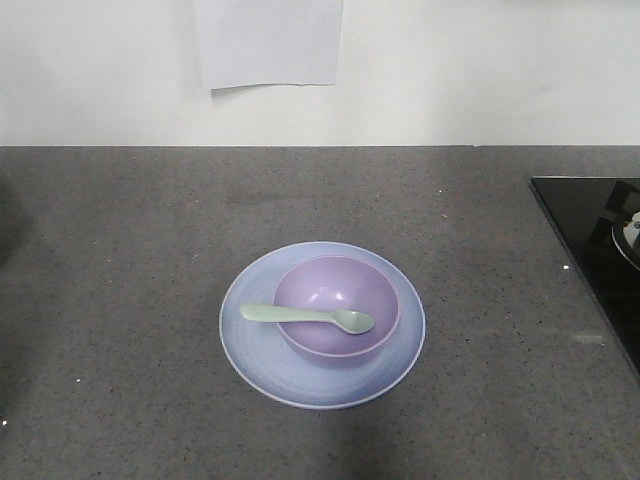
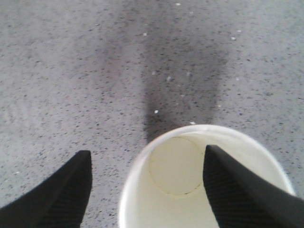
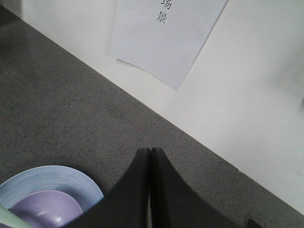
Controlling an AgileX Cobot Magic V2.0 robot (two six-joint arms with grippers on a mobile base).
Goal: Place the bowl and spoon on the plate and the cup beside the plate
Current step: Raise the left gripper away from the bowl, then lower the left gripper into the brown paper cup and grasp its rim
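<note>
Lilac bowl [image 1: 336, 303] and spoon [image 1: 308, 317] already sit on the plate [image 1: 250, 345]; left gripper [image 2: 147, 190] is open over the cup [image 2: 175, 166], not gripping it, right gripper [image 3: 150, 156] pinched empty.

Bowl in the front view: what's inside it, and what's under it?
Inside the bowl only the spoon shows, its scoop in the bowl and its handle lying over the left rim. Under it is the plate; the plate's centre is covered.

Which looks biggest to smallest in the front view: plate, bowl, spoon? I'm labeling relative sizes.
1. Plate, widest.
2. Bowl, narrower, sitting on the plate.
3. Spoon, smallest overall, though about as long as the bowl is wide.
</note>
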